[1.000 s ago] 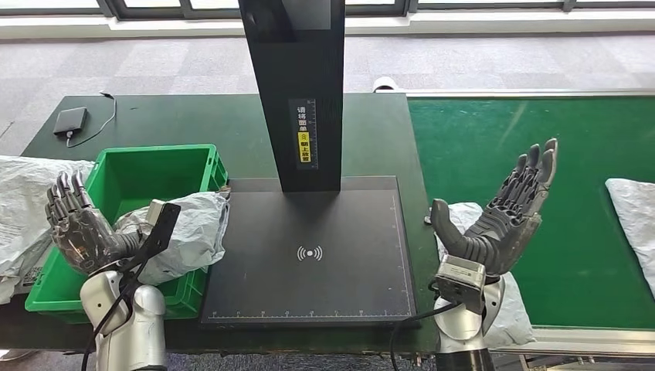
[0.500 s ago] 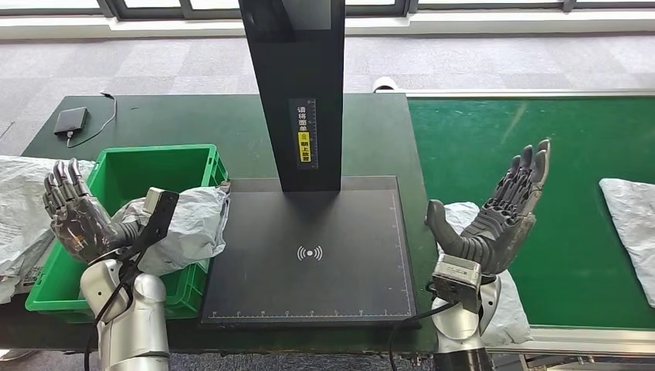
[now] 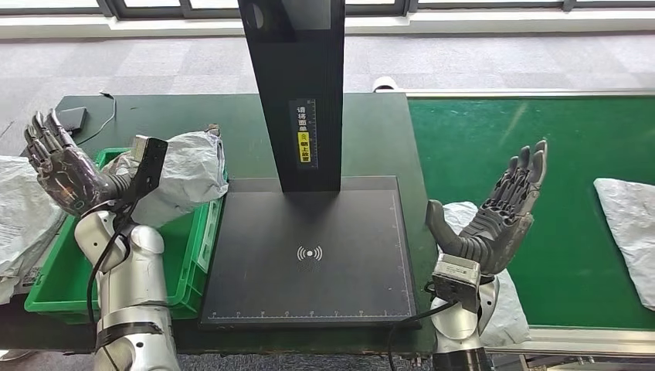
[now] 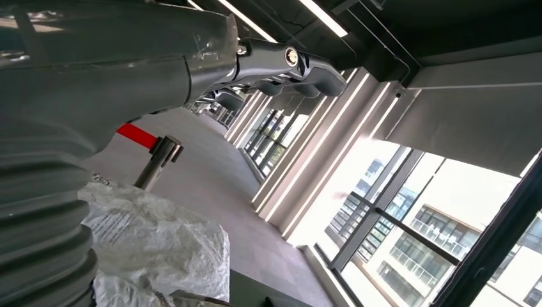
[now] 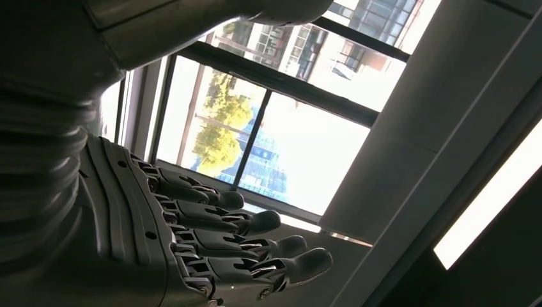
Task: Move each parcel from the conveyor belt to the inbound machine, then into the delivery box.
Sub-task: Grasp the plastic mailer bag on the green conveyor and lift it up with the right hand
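Head view gives me the grey parcel (image 3: 181,174) over the far right corner of the green delivery box (image 3: 195,255), its long axis running from my left hand (image 3: 58,162) toward the black inbound machine (image 3: 309,255), far end tilted up. My left hand is raised with fingers spread; I think the parcel rests against its palm side, but the wrist camera block hides the contact, so I cannot tell if it grips. My right hand (image 3: 498,212) is wide open, palm up, holding nothing, above a white parcel (image 3: 506,309) at the conveyor belt (image 3: 556,147) edge. Another white parcel (image 3: 627,220) lies further right. The machine's post (image 3: 297,93) carries a yellow label with small characters I cannot read.
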`<state>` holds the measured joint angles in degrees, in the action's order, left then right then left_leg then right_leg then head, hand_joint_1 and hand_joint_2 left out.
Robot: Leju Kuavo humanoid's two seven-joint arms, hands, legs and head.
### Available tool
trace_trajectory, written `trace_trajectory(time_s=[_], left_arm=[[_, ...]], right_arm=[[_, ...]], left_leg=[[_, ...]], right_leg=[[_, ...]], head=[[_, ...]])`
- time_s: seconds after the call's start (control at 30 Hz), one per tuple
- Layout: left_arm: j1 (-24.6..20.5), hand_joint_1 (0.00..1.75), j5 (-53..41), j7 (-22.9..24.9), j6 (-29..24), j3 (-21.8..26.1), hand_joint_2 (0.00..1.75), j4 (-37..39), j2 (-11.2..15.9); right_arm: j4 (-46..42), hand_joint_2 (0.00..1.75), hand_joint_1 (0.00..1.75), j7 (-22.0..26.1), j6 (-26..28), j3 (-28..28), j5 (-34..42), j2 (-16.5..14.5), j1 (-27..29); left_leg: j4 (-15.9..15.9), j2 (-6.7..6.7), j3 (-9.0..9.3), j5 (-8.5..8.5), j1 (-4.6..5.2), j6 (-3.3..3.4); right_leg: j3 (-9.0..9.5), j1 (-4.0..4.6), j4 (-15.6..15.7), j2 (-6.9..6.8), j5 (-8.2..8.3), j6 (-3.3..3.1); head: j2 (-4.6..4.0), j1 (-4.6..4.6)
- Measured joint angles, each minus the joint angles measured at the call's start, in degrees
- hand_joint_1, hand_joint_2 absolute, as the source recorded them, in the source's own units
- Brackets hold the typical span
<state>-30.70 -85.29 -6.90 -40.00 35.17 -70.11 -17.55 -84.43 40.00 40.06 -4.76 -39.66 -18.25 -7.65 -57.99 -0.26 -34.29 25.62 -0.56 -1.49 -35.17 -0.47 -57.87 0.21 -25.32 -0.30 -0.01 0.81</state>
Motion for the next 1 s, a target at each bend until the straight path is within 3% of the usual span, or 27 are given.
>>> trace_trajectory(time_s=[0.2, 0.5, 1.0], left_arm=[[-2.06, 0.00, -0.04, 4.68, 0.35, -0.91, 1.75, 3.31, 1.66], [-3.50, 0.00, -0.30, 14.69, 0.23, -9.42, 1.75, 13.54, 6.04], [-3.09, 0.00, -0.28, 14.23, 0.17, -10.63, 1.75, 24.24, 7.91]], right_arm=[[-0.08, 1.75, 0.00, 0.00, 0.01, 0.01, -0.44, 0.00, 0.05], [-0.99, 1.75, 0.00, 0.00, 0.05, 0.22, -0.54, 0.00, 0.41], [-1.87, 1.75, 0.00, 0.00, 0.04, 0.86, -0.73, 0.01, 0.87]], left_leg=[[-0.01, 0.03, 0.00, 0.00, 0.00, 0.00], [-0.01, 0.05, 0.00, 0.00, 0.01, 0.00], [-0.01, 0.06, -0.01, 0.00, 0.01, 0.00]], right_leg=[[-0.04, 0.00, 0.00, 0.05, 0.00, 0.00], [-0.04, -0.01, 0.00, 0.06, 0.01, 0.00], [-0.05, -0.01, 0.00, 0.07, 0.01, 0.00]], head=[[0.01, 0.00], [-0.01, 0.00], [0.01, 0.00]])
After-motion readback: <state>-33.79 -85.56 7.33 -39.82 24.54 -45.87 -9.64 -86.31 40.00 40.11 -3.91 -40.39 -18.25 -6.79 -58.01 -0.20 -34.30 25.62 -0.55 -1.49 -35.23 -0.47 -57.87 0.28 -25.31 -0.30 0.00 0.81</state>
